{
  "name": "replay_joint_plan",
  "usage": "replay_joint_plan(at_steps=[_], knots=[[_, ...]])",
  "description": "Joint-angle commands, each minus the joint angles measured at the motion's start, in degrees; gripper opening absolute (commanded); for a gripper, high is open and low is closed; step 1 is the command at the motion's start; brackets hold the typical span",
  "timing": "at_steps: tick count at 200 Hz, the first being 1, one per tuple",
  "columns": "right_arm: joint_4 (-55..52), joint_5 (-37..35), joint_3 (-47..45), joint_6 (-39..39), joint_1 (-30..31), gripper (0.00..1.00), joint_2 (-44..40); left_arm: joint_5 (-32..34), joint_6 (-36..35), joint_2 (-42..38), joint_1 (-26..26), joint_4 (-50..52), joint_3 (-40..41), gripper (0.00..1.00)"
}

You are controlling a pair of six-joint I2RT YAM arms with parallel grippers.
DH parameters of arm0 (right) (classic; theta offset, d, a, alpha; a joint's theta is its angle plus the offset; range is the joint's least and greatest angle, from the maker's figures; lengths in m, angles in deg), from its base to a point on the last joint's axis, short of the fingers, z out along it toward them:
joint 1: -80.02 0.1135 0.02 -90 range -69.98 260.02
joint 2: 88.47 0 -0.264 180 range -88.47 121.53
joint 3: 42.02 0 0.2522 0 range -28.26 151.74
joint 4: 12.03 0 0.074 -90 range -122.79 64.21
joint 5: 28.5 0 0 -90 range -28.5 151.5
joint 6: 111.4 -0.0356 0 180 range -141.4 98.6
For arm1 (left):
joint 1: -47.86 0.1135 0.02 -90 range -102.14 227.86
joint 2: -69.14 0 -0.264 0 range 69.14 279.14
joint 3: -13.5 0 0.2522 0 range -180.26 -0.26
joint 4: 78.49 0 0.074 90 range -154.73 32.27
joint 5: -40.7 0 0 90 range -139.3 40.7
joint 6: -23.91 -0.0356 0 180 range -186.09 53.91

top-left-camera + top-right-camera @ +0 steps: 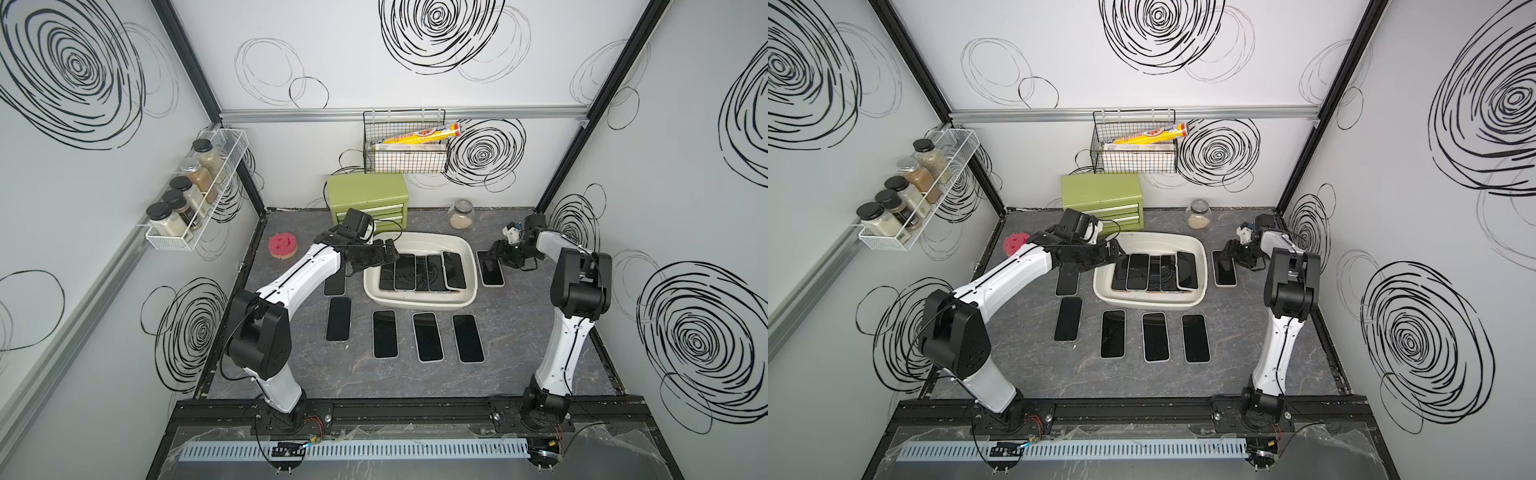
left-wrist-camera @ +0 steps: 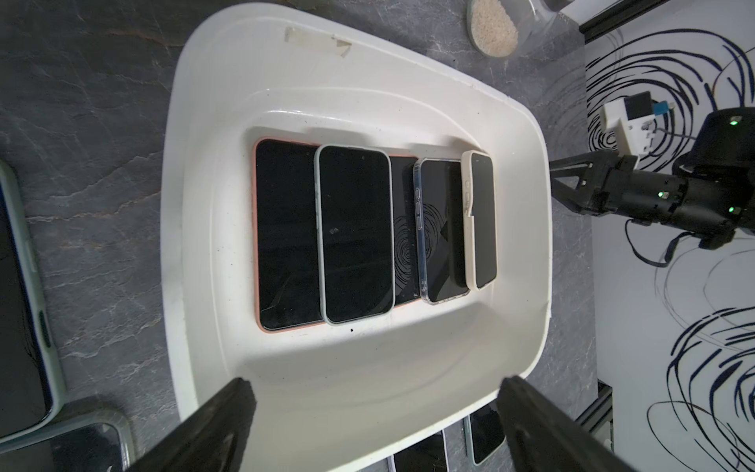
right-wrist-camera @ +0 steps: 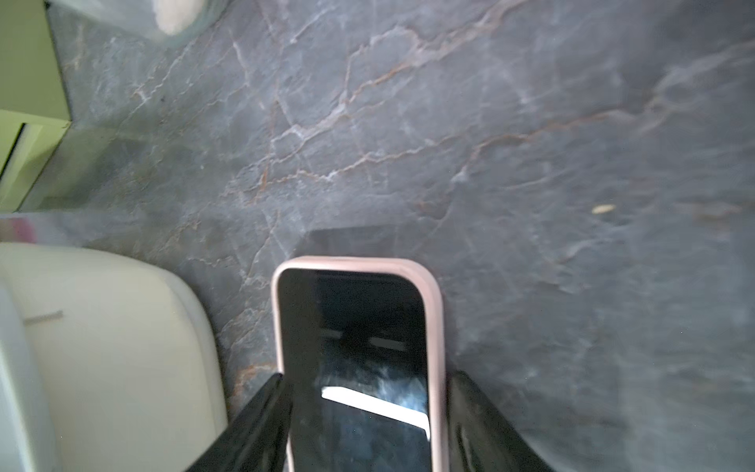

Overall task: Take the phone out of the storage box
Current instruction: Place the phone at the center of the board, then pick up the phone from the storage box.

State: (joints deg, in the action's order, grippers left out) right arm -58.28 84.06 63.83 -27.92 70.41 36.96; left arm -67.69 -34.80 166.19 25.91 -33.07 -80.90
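Five phones (image 2: 353, 233), perhaps, snug within storage box (image 2: 367, 81)

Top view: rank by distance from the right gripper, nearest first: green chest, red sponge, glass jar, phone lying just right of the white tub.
From the right gripper:
1. Phone, lying beside the tub, right at the fingers.
2. Glass jar, at the back, right of centre.
3. Green chest, back centre.
4. Red sponge, far left, past the tub.

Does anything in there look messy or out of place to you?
Yes. In the storage box the phones overlap instead of lying flat side by side, and the cream-cased phone is tilted up on its long edge, resting on its neighbour.
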Motion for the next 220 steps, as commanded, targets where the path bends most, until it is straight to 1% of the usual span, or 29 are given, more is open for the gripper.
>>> replay_joint_plan(at_steps=[1,16,49,75,91,109,122,137,161,180,192,220], knots=[[-8.6,-15.7,-1.9,-2.7,-1.1,0.66,5.8,1.8,-0.4,-2.4,0.2,-0.3,0.9,0.99],[-9.4,-18.1,0.1,-3.8,-1.1,0.66,5.3,3.1,-0.4,-2.6,-0.2,-0.1,0.7,0.99],[-11.9,-27.8,2.4,-7.8,-1.1,0.67,1.7,7.1,-1.8,-1.1,-2.5,2.4,-1.8,0.99],[-13.1,-30.3,1.4,-9.1,-0.5,0.68,-4.2,11.8,-3.0,2.3,-5.8,6.4,-6.0,0.99],[-15.0,-30.8,1.1,-8.5,1.6,0.68,-6.8,13.8,-2.8,4.6,-7.8,7.3,-8.3,0.99],[-16.5,-32.3,0.5,-7.5,6.1,0.69,-9.9,14.8,-2.5,7.8,-9.5,8.0,-11.1,0.99],[-17.4,-31.7,0.0,-8.2,8.5,0.69,-12.2,16.5,-2.6,10.7,-9.8,10.2,-13.7,0.99],[-17.7,-28.7,-1.0,-10.6,9.3,0.69,-15.7,18.0,-3.7,13.3,-10.0,11.3,-16.0,0.99],[-17.1,-27.5,-3.2,-13.0,11.4,0.69,-21.8,20.9,-5.7,17.8,-10.7,13.3,-21.1,0.99],[-19.4,-27.2,-1.9,-13.1,14.4,0.69,-24.3,22.0,-6.3,21.5,-10.8,14.5,-24.5,0.99],[-21.6,-26.6,1.1,-13.6,16.0,0.69,-25.2,22.9,-6.3,23.8,-10.8,15.5,-27.0,0.99],[-21.4,-23.6,0.3,-15.6,19.1,0.69,-29.0,23.2,-6.5,29.4,-11.1,16.8,-33.0,0.99]])
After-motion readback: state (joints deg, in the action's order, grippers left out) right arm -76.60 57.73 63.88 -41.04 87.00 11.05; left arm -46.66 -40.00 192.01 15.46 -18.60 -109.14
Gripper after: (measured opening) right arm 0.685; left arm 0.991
